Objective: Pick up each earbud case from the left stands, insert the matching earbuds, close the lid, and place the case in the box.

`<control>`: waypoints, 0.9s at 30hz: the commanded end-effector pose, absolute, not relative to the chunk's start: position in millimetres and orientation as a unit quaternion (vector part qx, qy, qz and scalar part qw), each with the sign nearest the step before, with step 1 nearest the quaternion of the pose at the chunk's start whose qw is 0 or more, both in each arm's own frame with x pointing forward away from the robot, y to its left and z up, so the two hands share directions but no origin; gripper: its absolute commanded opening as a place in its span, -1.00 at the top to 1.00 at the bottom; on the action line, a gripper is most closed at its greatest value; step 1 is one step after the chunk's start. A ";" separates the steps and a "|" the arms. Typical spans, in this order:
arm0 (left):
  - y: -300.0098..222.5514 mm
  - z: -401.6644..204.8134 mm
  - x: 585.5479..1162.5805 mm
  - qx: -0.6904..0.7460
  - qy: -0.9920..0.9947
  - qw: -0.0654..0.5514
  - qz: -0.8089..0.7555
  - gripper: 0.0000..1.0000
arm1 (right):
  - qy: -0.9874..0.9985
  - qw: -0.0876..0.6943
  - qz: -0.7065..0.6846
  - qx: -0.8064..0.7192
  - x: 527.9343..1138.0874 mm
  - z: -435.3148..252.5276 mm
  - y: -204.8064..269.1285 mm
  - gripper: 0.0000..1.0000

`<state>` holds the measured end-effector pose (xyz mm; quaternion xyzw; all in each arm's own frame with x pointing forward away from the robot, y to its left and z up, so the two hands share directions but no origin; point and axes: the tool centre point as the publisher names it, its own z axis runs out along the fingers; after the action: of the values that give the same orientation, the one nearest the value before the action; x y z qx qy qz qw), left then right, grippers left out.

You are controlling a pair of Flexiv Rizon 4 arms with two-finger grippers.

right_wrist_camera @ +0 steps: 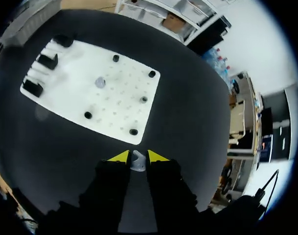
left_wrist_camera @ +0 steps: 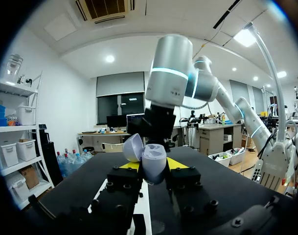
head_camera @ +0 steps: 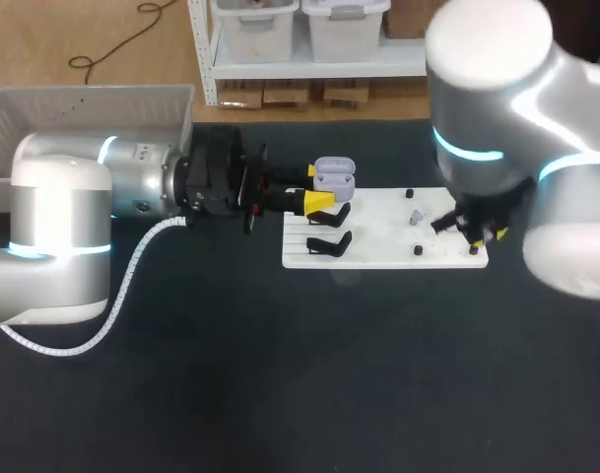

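Note:
A lavender earbud case (head_camera: 334, 176) with its lid open is held over the left end of the white board (head_camera: 378, 254), and my left gripper (head_camera: 318, 200) is shut on it. In the left wrist view the case (left_wrist_camera: 154, 162) sits upright between the yellow tips of the left gripper (left_wrist_camera: 153, 165), its lid (left_wrist_camera: 133, 147) tipped back. My right gripper (head_camera: 474, 232) hangs over the board's right end. It is shut on a small lavender earbud (right_wrist_camera: 137, 160), pinched between the tips of the right gripper (right_wrist_camera: 138, 157). A second earbud (right_wrist_camera: 100, 82) rests on the board (right_wrist_camera: 70, 98).
Three empty black stands (head_camera: 330, 216) (head_camera: 329, 243) occupy the board's left end, with small black pegs (head_camera: 418, 250) towards its right. A white open box (head_camera: 83, 118) stands at the table's back left. My right arm (left_wrist_camera: 168, 73) rises just ahead of the left gripper.

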<state>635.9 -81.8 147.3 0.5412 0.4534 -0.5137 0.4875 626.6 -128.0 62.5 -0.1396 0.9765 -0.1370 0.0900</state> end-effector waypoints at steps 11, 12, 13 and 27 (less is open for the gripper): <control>-81.8 146.5 635.7 0.541 0.453 0.489 -0.513 1.00 | 0.991 0.049 -0.121 -0.015 592.9 162.7 -74.3 1.00; -81.8 146.5 635.7 0.541 0.453 0.489 -0.513 1.00 | 0.992 0.048 -0.117 -0.009 591.6 165.4 -69.8 1.00; -81.8 146.5 635.7 0.541 0.453 0.489 -0.513 1.00 | 0.992 0.050 -0.114 -0.003 590.6 167.3 -65.5 1.00; -81.8 146.5 635.7 0.541 0.453 0.489 -0.513 1.00 | 0.995 0.062 -0.081 -0.007 590.2 174.4 -41.0 1.00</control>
<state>635.9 -81.9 147.4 0.5412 0.4533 -0.5138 0.4875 591.5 -39.9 174.6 -0.0070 0.9948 -0.0816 0.0606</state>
